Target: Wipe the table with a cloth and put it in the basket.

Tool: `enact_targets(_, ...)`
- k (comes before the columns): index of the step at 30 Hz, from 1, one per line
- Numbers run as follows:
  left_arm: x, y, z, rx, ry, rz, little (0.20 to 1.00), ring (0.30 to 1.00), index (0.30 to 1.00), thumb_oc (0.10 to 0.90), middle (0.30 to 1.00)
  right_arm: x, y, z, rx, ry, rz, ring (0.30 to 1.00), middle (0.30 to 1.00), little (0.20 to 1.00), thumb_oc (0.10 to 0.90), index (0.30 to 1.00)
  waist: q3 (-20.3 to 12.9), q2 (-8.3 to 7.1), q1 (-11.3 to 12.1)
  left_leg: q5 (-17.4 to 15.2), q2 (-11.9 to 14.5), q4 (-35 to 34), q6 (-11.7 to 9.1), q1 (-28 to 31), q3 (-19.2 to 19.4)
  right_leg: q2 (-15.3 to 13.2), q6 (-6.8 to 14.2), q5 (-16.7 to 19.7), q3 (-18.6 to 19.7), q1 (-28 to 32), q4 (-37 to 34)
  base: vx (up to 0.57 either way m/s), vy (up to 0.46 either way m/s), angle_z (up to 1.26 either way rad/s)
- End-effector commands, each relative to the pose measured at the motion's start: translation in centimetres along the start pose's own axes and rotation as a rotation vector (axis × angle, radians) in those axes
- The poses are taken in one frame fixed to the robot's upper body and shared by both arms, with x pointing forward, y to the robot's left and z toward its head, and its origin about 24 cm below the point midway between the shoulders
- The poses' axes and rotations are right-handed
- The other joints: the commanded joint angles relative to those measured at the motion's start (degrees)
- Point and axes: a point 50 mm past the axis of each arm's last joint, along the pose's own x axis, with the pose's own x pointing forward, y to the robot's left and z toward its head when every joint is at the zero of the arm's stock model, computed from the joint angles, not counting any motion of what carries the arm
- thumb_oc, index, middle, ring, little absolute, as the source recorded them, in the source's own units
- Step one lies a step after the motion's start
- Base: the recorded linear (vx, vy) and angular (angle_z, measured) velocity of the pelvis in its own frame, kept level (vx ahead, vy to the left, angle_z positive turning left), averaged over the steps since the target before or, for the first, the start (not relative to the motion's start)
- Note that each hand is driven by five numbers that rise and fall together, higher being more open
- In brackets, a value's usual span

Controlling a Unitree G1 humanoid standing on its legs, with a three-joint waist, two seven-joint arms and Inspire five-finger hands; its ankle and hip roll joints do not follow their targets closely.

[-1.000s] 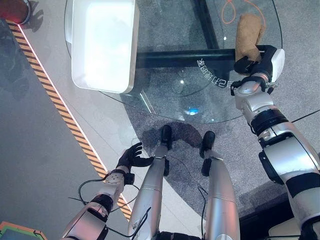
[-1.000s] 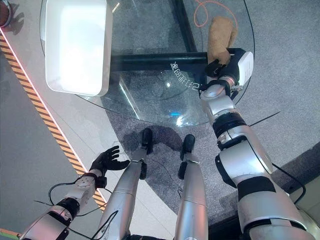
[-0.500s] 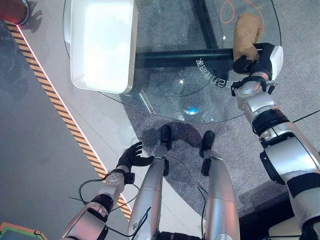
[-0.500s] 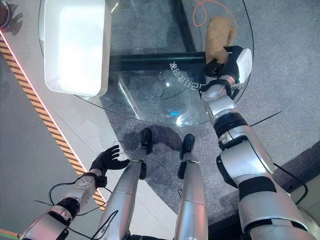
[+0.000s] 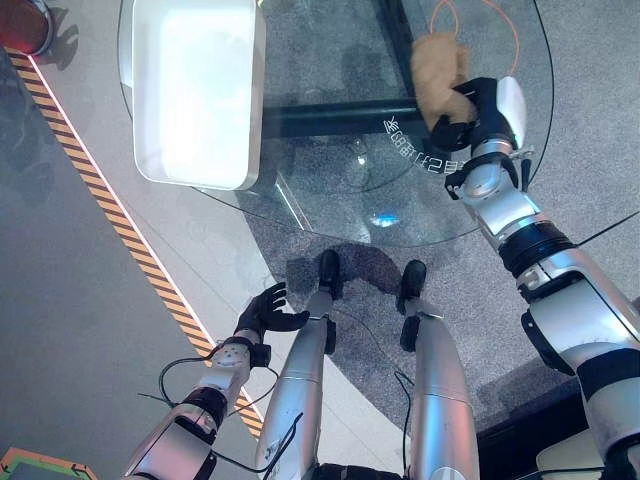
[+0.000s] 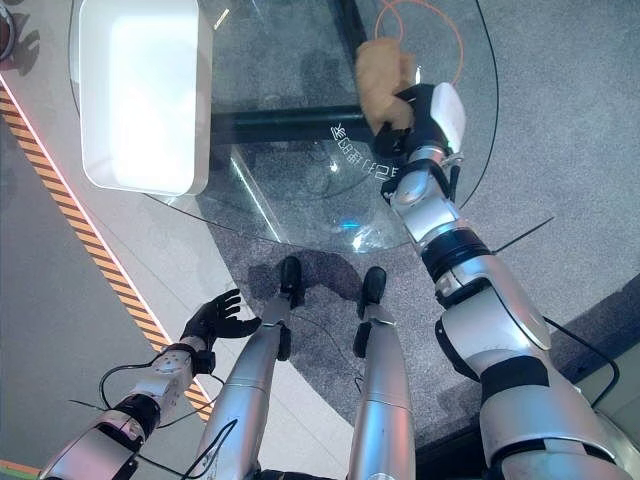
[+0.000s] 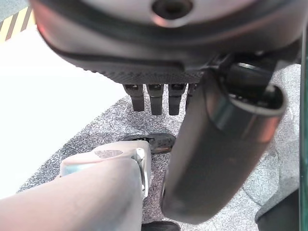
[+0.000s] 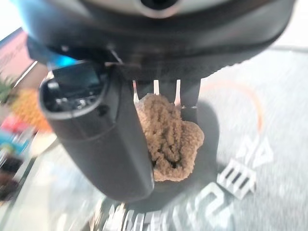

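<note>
Your right hand (image 5: 478,108) has its fingers and thumb curled round the tan cloth (image 5: 436,66), which bunches up above the hand and is held above the round glass tabletop (image 5: 330,170), toward the far right of it. In the right wrist view you can see the cloth (image 8: 168,139) pinched between thumb and fingers, with white lettering on the glass just beside it. The white basket (image 5: 195,90) stands at the tabletop's left edge, well apart from the cloth. Your left hand (image 5: 265,312) hangs low beside the tabletop, over the floor, fingers spread and holding nothing. An orange cord (image 6: 420,25) loops beyond the cloth.
</note>
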Motion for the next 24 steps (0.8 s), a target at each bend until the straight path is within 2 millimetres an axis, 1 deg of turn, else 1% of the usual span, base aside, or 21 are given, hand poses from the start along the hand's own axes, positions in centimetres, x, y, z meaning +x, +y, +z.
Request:
enact_targets(1, -0.5, -1.1, -1.6, -0.028, 0.032, 0.001, 0.900, 0.900, 0.900, 0.800, 0.900, -2.1, 4.9, 5.0, 0.040, -0.249, 0.228, 0.300, 0.300, 0.200, 0.100, 0.300, -1.16, 3.49, 0.61, -4.14, -4.76, 3.47, 2.51, -0.32, 3.32, 0.33, 0.94, 1.14, -4.29, 1.58, -5.68, 0.00, 0.000, 0.00)
enact_targets(7, -0.4, -1.5, -1.4, -0.028, 0.027, -0.006, 0.900, 0.900, 0.900, 0.800, 0.900, -3.4, 7.1, 5.1, 0.026, -0.268, 0.348, 0.300, 0.300, 0.200, 0.100, 0.300, -1.16, 3.63, 0.56, -3.86, -4.82, 3.23, 2.42, -0.47, 3.46, 0.27, 0.93, 1.25, -4.30, 1.38, -5.88, 0.00, 0.000, 0.00)
enact_targets(9, -0.4, -1.5, -1.5, -0.027, 0.025, -0.008, 0.900, 0.900, 0.900, 0.800, 0.900, -3.6, 7.5, 5.0, 0.014, -0.273, 0.378, 0.300, 0.300, 0.200, 0.100, 0.300, -1.16, 3.67, 0.58, -3.79, -4.82, 3.17, 2.41, -0.51, 3.53, 0.22, 0.94, 1.29, -4.35, 1.35, -5.97, 0.00, 0.000, 0.00)
enact_targets(11, -0.4, -1.7, -1.4, -0.026, 0.025, -0.006, 0.900, 0.900, 0.900, 0.800, 0.900, -4.2, 8.4, 5.0, -0.007, -0.290, 0.432, 0.300, 0.300, 0.200, 0.100, 0.300, -1.16, 3.67, 0.54, -3.66, -4.86, 3.00, 2.40, -0.49, 3.57, 0.29, 0.91, 1.36, -4.34, 1.27, -6.05, 0.00, 0.000, 0.00)
enact_targets(12, -0.4, -1.7, -1.4, -0.026, 0.023, -0.006, 0.900, 0.900, 0.900, 0.800, 0.900, -4.8, 9.1, 5.3, -0.029, -0.320, 0.481, 0.300, 0.300, 0.200, 0.100, 0.300, -1.16, 3.64, 0.54, -3.58, -4.86, 2.78, 2.37, -0.40, 3.61, 0.31, 0.91, 1.38, -4.35, 1.34, -6.23, 0.00, 0.000, 0.00)
enact_targets(17, -0.4, -1.6, -1.3, -0.026, 0.023, -0.002, 0.900, 0.900, 0.900, 0.800, 0.900, -6.0, 10.3, 5.8, -0.055, -0.358, 0.565, 0.300, 0.300, 0.200, 0.100, 0.300, -1.16, 3.56, 0.42, -3.27, -4.89, 2.52, 2.32, -0.29, 3.64, 0.38, 0.92, 1.50, -4.34, 1.35, -6.33, 0.00, 0.000, 0.00)
enact_targets(21, -0.4, -1.6, -1.3, -0.022, 0.025, -0.004, 0.900, 0.900, 0.900, 0.800, 0.900, -7.3, 11.6, 6.2, -0.065, -0.397, 0.679, 0.300, 0.300, 0.200, 0.100, 0.300, -1.16, 3.52, 0.55, -3.00, -4.89, 2.29, 2.18, -0.22, 3.57, 0.37, 0.85, 1.47, -4.40, 1.38, -6.39, 0.00, -0.005, 0.01)
enact_targets(24, -0.4, -1.6, -1.3, -0.018, 0.025, -0.007, 0.900, 0.900, 0.900, 0.800, 0.900, -8.0, 12.1, 6.4, -0.079, -0.421, 0.727, 0.300, 0.300, 0.200, 0.100, 0.300, -1.16, 3.38, 0.55, -3.00, -4.86, 2.46, 2.13, -0.27, 3.56, 0.26, 0.88, 1.50, -4.47, 1.33, -6.32, 0.00, -0.016, 0.11)
